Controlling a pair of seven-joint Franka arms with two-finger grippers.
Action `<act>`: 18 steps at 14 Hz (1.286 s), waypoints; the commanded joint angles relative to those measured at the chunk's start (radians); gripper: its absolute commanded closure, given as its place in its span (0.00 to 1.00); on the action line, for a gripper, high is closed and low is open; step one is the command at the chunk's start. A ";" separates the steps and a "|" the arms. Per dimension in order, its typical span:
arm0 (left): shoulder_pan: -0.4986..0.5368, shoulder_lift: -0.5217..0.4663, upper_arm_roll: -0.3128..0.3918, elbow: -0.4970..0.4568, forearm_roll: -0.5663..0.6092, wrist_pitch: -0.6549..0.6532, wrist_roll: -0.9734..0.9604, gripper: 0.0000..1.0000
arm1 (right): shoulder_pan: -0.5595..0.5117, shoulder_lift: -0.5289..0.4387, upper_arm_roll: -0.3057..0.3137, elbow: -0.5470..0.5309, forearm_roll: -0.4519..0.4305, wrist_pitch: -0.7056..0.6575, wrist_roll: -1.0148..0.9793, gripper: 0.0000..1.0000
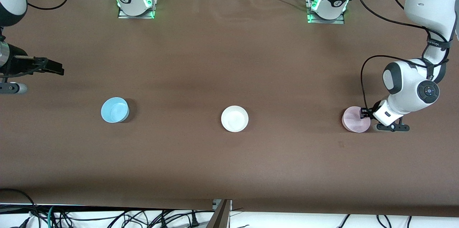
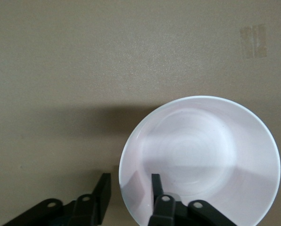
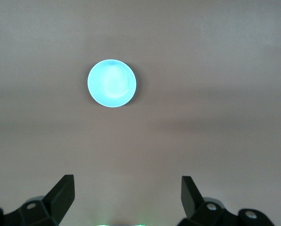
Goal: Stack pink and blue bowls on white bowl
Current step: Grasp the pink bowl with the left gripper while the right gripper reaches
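- Pink bowl (image 1: 355, 119) sits on the surface (image 1: 229, 77) at the left arm's end, level with the white bowl (image 1: 234, 118) mid-surface.
- Left claw (image 2: 129, 186) straddles its rim – one finger inside, one outside, not yet clamped.
- Blue bowl (image 1: 114, 110) lies toward the right arm's end; the right claw (image 3: 127, 193) is moving, spread wide, well apart from it.

- The counter (image 1: 229, 59) wears a matt brown covering, smooth apart from faint creases.
- The pink bowl (image 2: 202, 160), at the counter's 3 o'clock, looks like smooth plastic with a soft sheen.
- The white bowl (image 1: 234, 118) and the blue bowl (image 1: 114, 110) show the same smooth, slightly glossy plastic.
- The left gripper (image 2: 128, 186) and right gripper (image 3: 127, 193) have matt black jaws.
- The arm shells look like glossy white plastic.
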 commanded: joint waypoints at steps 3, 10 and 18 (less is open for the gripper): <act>-0.004 -0.005 0.005 0.015 -0.016 -0.003 0.006 0.63 | -0.027 0.126 0.006 0.018 0.029 0.055 -0.013 0.00; -0.005 -0.004 0.005 0.023 -0.019 -0.003 0.004 0.79 | -0.061 0.271 0.008 -0.047 0.061 0.254 -0.014 0.00; -0.012 -0.007 0.004 0.065 -0.022 -0.009 -0.002 1.00 | -0.064 0.277 0.009 -0.319 0.115 0.631 -0.013 0.00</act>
